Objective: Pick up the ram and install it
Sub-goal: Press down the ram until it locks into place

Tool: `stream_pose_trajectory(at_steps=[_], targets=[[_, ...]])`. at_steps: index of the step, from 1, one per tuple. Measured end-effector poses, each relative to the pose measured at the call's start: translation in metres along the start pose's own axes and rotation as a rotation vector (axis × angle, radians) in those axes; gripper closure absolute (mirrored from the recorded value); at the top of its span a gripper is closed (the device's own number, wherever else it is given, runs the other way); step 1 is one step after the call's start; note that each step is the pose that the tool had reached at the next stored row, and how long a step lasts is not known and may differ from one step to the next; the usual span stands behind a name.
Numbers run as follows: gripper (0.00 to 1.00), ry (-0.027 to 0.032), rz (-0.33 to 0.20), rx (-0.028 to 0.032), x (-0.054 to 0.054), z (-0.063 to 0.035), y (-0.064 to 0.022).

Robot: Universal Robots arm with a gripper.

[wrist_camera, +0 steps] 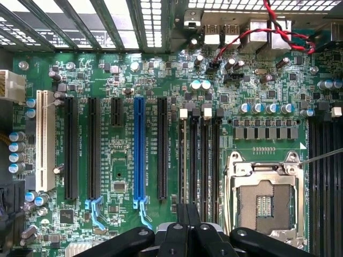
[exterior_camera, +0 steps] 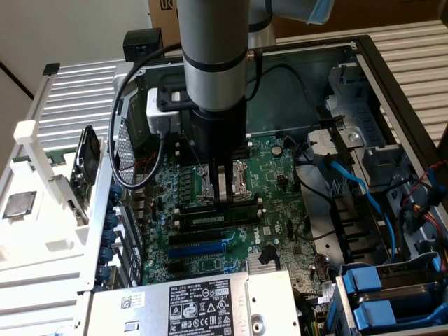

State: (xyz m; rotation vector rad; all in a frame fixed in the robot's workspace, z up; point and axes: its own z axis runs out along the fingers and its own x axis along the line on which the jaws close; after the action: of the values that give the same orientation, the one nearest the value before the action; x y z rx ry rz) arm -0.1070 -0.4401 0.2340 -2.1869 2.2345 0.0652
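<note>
Inside the open case (exterior_camera: 392, 84), moving from the exterior view's left, we first see a white rack (exterior_camera: 42, 210) outside the chassis with a silver-topped processor (exterior_camera: 19, 204) lying in it. Next comes the green board (exterior_camera: 280, 210), with its blue slot (exterior_camera: 199, 246) and black slots (exterior_camera: 199, 236) running across. Over the middle of the board we see the arm (exterior_camera: 213, 63) reaching straight down, a black cable (exterior_camera: 126, 140) looping off its side. Its end effector (exterior_camera: 222, 194) is clenched, fingertips pressed down just above the memory slots. Right beneath it lies the ram (exterior_camera: 217, 218), seated lengthwise in a memory slot beside the socket (exterior_camera: 241, 178), a pale label on its face; we cannot tell whether the fingers grip it or only press on it. In the wrist view we see the dark finger linkages (wrist_camera: 187, 230) meeting over the memory slots (wrist_camera: 201, 155), with the ram (wrist_camera: 184, 158) edge-on in one of them and the open socket (wrist_camera: 262, 198) alongside. Toward the exterior view's right, blue cables (exterior_camera: 357, 189) cross the drive bays (exterior_camera: 392, 294).
</note>
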Motion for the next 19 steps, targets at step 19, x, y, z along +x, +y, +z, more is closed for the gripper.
stream_pose_trajectory(at_steps=[19], targets=[[0.89,-0.0041,0.000,-0.0001,-0.0002,-0.0050,0.0001]])
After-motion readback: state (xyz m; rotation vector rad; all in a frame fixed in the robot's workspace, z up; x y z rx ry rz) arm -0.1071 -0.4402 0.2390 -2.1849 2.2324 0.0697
